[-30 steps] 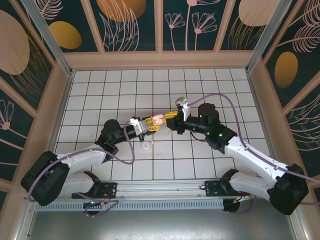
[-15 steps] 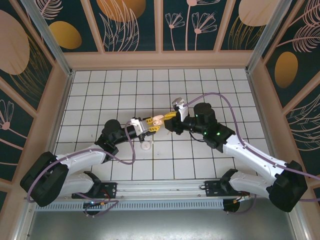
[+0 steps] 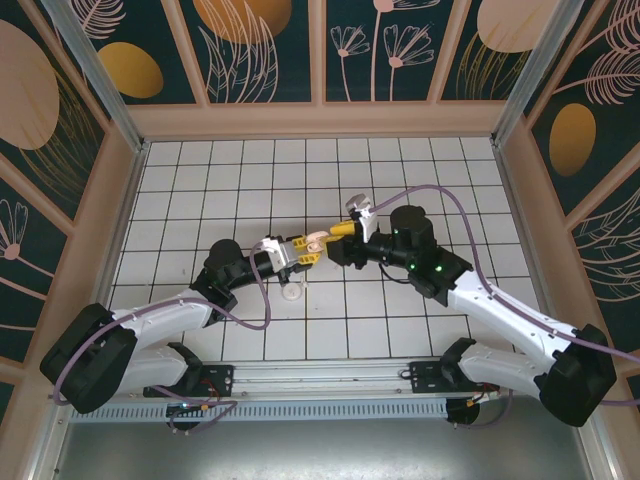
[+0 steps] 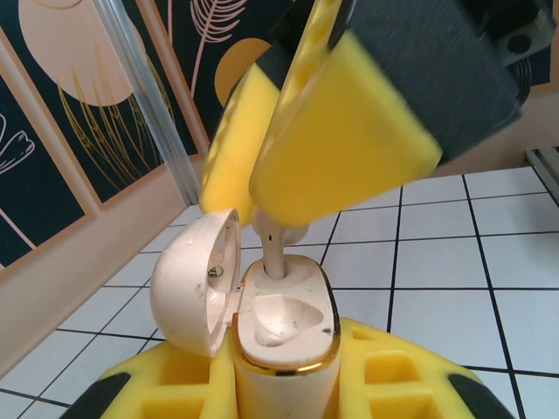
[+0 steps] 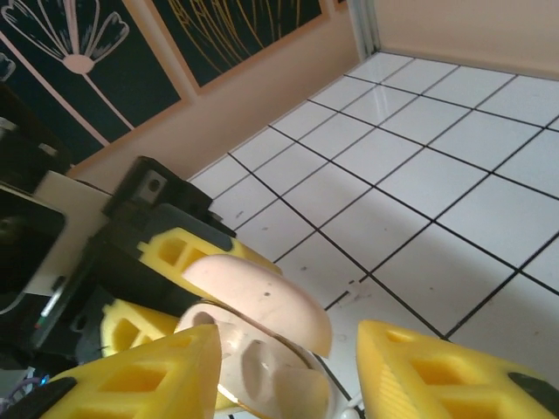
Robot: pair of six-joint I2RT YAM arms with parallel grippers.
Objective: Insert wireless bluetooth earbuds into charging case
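My left gripper (image 3: 313, 243) is shut on the pale pink charging case (image 4: 284, 336), which stands upright between its yellow fingers (image 4: 410, 375) with the lid (image 4: 194, 281) swung open to the left. One earbud (image 4: 274, 259) stands with its stem in the far socket, its head hidden behind my right gripper's fingers (image 4: 341, 131). The near socket (image 4: 279, 319) is empty. My right gripper (image 3: 338, 230) hovers just over the case with its jaws open, one finger on either side of the standing earbud. Another earbud (image 3: 291, 291) lies on the tiles just in front of my left gripper.
The white gridded table (image 3: 400, 320) is walled by peach borders and dark floral panels (image 3: 260, 45) on three sides. Both arms meet at the middle of the table, the right arm's cable (image 3: 450, 200) looping above it.
My right gripper's jaws have spread apart over the case. The left gripper and the case have stayed put.
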